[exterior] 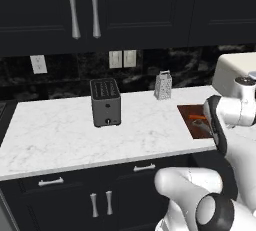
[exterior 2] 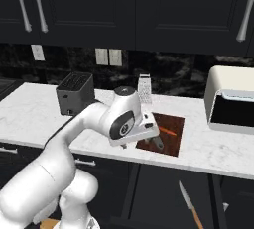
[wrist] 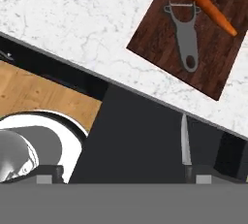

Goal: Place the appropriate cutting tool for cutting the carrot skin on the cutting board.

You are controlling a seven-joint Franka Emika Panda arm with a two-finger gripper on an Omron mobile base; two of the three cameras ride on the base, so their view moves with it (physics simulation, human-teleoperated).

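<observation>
Jaws are set wide, nothing held; gripper (wrist: 124, 173) is seen in hand view above counter edge. Peeler (wrist: 184, 34) is laid flat on cutting board (wrist: 160, 36), just beside carrot (wrist: 206, 5), apart from it. Board sits on marble counter (exterior: 65, 130) near front edge. Toaster (exterior: 105, 102) and grater (exterior: 163, 85) stand well apart, toward wall. Knife (exterior 2: 189, 205) is seen in open drawer below counter. Arm partly blocks board in right base view.
</observation>
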